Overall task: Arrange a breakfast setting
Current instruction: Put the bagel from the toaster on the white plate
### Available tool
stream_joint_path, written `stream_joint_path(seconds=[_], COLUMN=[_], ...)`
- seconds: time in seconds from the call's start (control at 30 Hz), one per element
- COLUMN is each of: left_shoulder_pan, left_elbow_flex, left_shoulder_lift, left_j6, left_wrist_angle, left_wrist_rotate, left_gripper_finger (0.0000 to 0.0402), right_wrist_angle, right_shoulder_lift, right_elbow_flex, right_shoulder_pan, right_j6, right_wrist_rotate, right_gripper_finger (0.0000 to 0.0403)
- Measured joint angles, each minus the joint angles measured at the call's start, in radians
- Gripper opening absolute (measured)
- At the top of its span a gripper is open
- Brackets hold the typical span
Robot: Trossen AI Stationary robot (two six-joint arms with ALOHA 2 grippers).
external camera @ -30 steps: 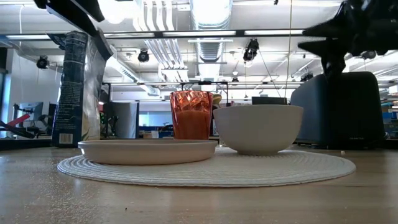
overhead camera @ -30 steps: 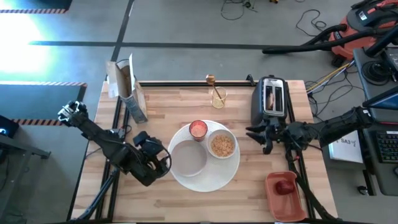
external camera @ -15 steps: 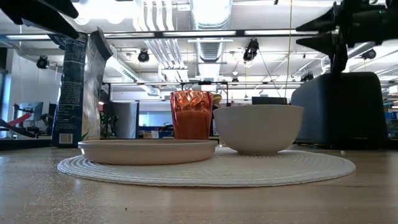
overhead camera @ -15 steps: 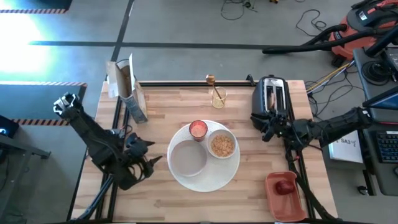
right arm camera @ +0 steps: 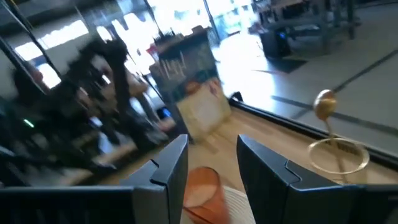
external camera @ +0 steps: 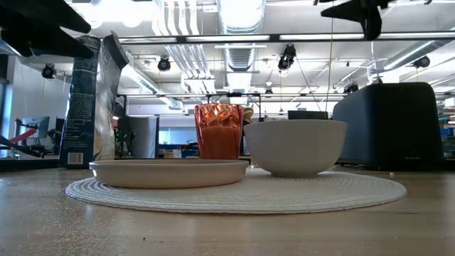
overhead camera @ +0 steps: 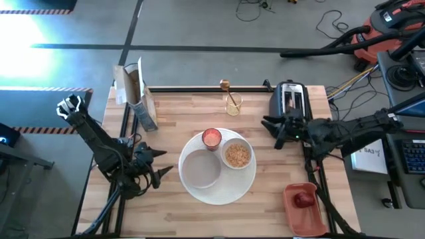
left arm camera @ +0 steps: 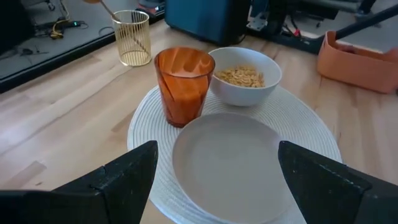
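Your left gripper [overhead camera: 161,162] hangs with its fingers wide apart and empty, just beside the smaller white plate [overhead camera: 201,168], which lies on the large round white placemat [overhead camera: 229,192] with the pink-red cup [overhead camera: 211,137] and the cereal-filled white bowl [overhead camera: 236,155]. Your right gripper [overhead camera: 271,131] is narrowly parted, holding nothing, beside the black toaster [overhead camera: 290,104], near the bowl.

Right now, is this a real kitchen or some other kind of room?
Probably not a kitchen: it looks like a lab or workshop. The breakfast things sit on a wooden workbench, loose cables lie on the bare floor, and exposed ceiling ducts run overhead.
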Motion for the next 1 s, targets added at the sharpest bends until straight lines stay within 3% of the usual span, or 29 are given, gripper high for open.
stream_joint_path(seconds=[0.1,0.23,0.33,0.47,0.6,0.83,1.0], left_shoulder_pan=[0.000,-0.001,-0.001,-0.001,-0.001,0.000,-0.003], left_elbow_flex=[-0.032,-0.064,-0.071,-0.072,-0.076,-0.096,-0.111], left_shoulder_lift=[-0.016,-0.037,-0.047,-0.051,-0.047,-0.047,-0.071], left_j6=[0.013,0.036,0.038,0.050,0.052,0.044,0.043], left_wrist_angle=[0.049,0.080,0.081,0.080,0.081,0.079,0.079], left_wrist_rotate=[-0.008,-0.009,-0.009,-0.022,-0.058,-0.079,-0.069], left_gripper_finger=[0.0316,0.0316,0.0316,0.0316,0.0316,0.0316,0.0316], right_wrist_angle=[-0.190,-0.655,-1.077,-1.401,-1.481,-1.529,-1.543], right_shoulder_lift=[0.059,0.100,0.128,0.147,0.151,0.183,0.234], right_elbow_flex=[0.121,0.321,0.442,0.541,0.571,0.554,0.537], right_shoulder_pan=[0.000,-0.010,-0.022,-0.024,-0.026,-0.070,-0.149], right_j6=[0.035,0.298,0.581,0.880,0.999,1.182,1.152], right_wrist_rotate=[0.066,0.208,0.214,0.171,0.088,0.050,-0.008], right_gripper_finger=[0.0128,0.0128,0.0128,0.0139,0.0164,0.0200,0.0194])
